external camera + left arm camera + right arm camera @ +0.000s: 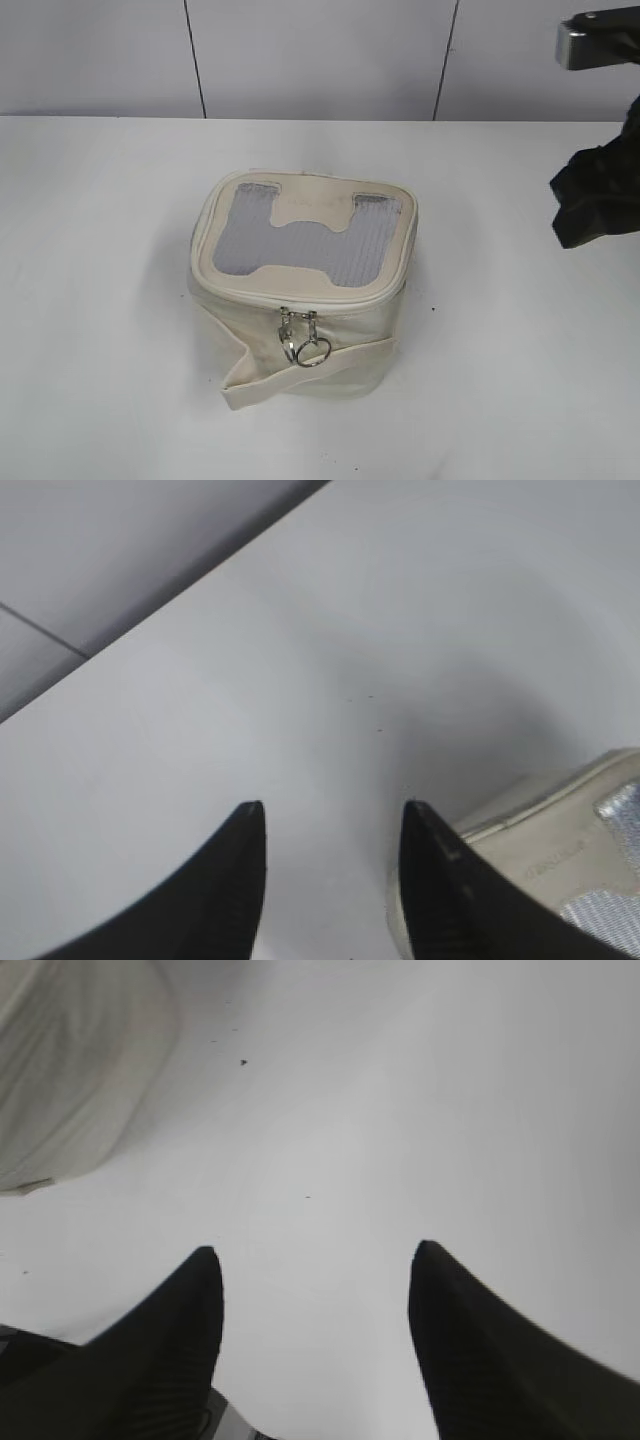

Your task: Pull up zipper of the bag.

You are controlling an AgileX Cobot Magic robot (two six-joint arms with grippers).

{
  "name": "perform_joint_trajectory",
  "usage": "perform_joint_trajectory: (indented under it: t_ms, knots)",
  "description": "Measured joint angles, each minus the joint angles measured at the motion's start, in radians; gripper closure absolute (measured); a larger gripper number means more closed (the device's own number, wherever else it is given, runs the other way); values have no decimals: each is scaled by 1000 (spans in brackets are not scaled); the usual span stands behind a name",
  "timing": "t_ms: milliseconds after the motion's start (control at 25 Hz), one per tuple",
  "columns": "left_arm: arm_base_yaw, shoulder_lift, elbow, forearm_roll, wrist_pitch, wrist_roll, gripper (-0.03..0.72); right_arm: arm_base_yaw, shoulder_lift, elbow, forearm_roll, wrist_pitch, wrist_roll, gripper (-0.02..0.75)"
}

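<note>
Bag (pixel 300 290) sits upright — zipper (pixel 300 297) pulls (pixel 303 338) hanging down its near face.

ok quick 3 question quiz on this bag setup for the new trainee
1. True or false: the left gripper holds a pull tab.
2. Where do the pull tabs hang on the bag? A) front face B) mesh top C) back
3. The right gripper has its jaws ____.

Key: 1 false, it is open over the table beside the bag. 2 A. 3 open.
</note>
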Motion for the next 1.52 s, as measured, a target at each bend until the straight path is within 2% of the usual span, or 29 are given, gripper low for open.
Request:
perform_joint_trajectory:
  t_ms: [160,320,520,760,1200,1360,1520]
  knots:
    - [71,-89,58,30,0,-56,348,-98,0,0,-19,9,0,275]
    - [149,-207,172,40,0,-98,348,-170,-3,0,-23,28,11,275]
    - [237,-390,374,45,1,-124,348,-184,-47,0,-30,59,36,275]
    - [321,-657,673,46,0,-127,348,-184,-188,24,-30,97,44,275]
    - [331,-1246,1149,41,-88,-129,348,-184,-624,302,-18,111,45,276]
    - [331,-1449,1276,39,-113,-129,348,-184,-797,392,-18,111,45,276]
    - [331,-1629,1350,39,-108,-129,348,-184,-980,448,-11,114,33,276]
